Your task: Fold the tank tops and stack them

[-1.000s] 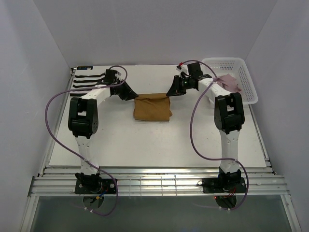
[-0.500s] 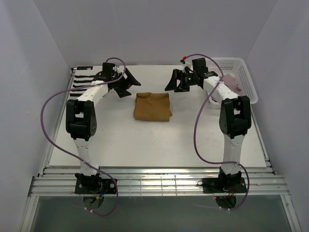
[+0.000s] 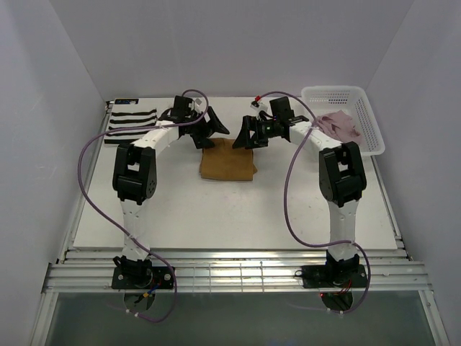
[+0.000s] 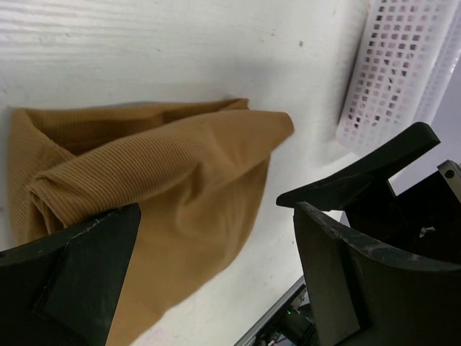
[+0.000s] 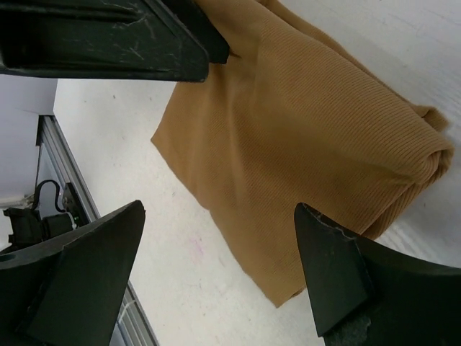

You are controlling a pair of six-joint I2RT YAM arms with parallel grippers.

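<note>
The tan-brown tank top lies folded mid-table and also fills the left wrist view and the right wrist view. My left gripper hangs open just over its far left edge, nothing between the fingers. My right gripper hangs open over the far right edge, also empty. The two grippers nearly face each other. The striped tank top lies flat at the far left corner. The pink tank top lies in the basket.
The white mesh basket stands at the far right corner. Purple cables loop from both arms. The table's near edge ends at a metal rail.
Both grippers opened wide, let go of the tan top's far corners, rose and then swung inward toward each other over its far edge. The tan top stays folded.
</note>
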